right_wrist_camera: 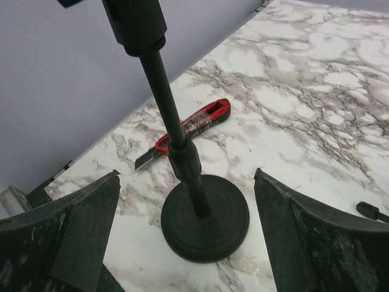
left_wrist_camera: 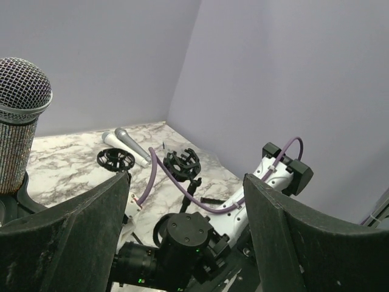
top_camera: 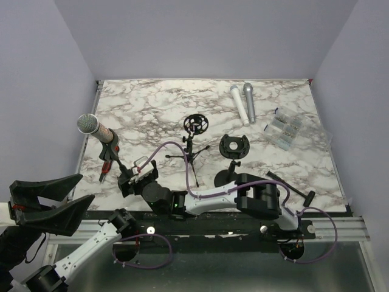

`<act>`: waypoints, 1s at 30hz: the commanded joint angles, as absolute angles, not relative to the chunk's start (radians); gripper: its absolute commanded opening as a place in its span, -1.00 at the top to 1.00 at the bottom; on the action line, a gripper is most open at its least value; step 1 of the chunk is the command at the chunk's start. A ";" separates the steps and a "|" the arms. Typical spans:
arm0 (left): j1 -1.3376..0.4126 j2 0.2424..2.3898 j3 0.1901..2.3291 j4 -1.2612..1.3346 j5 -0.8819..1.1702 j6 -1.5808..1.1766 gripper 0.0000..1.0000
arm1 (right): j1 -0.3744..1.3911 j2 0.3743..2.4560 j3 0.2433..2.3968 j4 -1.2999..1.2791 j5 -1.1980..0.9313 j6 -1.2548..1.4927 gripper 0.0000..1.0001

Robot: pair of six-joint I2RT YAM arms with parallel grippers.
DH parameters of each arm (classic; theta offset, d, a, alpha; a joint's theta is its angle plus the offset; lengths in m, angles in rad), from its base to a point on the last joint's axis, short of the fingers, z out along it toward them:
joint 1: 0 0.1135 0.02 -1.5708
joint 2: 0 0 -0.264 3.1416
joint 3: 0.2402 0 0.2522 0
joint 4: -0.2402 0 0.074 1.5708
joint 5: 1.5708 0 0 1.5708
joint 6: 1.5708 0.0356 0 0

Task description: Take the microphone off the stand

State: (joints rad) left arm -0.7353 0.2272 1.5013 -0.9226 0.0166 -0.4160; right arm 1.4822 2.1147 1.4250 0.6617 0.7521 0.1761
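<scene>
Your mic (top_camera: 91,126) sits in its stand (right_wrist_camera: 205,219), seemingly clipped. Right gripper (right_wrist_camera: 186,175), fingers apart, flanks stand's pole; left gripper (left_wrist_camera: 185,177), also spread, hangs nr mic.

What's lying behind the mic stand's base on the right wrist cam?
A red-and-black utility knife lies flat on the marble table behind the stand. The stand's pole crosses it, hiding that part; the microphone itself is out of this view.

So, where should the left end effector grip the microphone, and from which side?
I would grip the microphone by its glittery handle below the mesh head, coming from the near left, where the left end effector is open. The handle is straight and bare there; lower down the stand holds it.
</scene>
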 commanded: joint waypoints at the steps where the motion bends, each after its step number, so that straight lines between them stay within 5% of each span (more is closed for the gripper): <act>1: -0.738 0.209 1.491 -0.935 -0.001 -0.424 -0.49 | 1.485 2.212 1.531 0.791 0.852 0.102 -0.80; 8: -0.738 0.201 1.466 -0.921 0.057 -0.433 -0.49 | 1.480 2.358 1.649 0.870 0.899 -0.004 -0.67; 25: -0.738 0.202 1.459 -0.951 -0.051 -0.414 -0.52 | 1.423 2.410 1.610 0.968 0.715 -0.067 0.23; 30: -0.737 0.210 1.450 -0.948 -0.051 -0.415 -0.52 | 1.401 2.381 1.548 0.981 0.635 -0.060 0.65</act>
State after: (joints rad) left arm -0.7353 0.2176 1.4612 -0.9314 -0.0269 -0.4263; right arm 1.4292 2.4031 1.6073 0.9306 0.7078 -0.0547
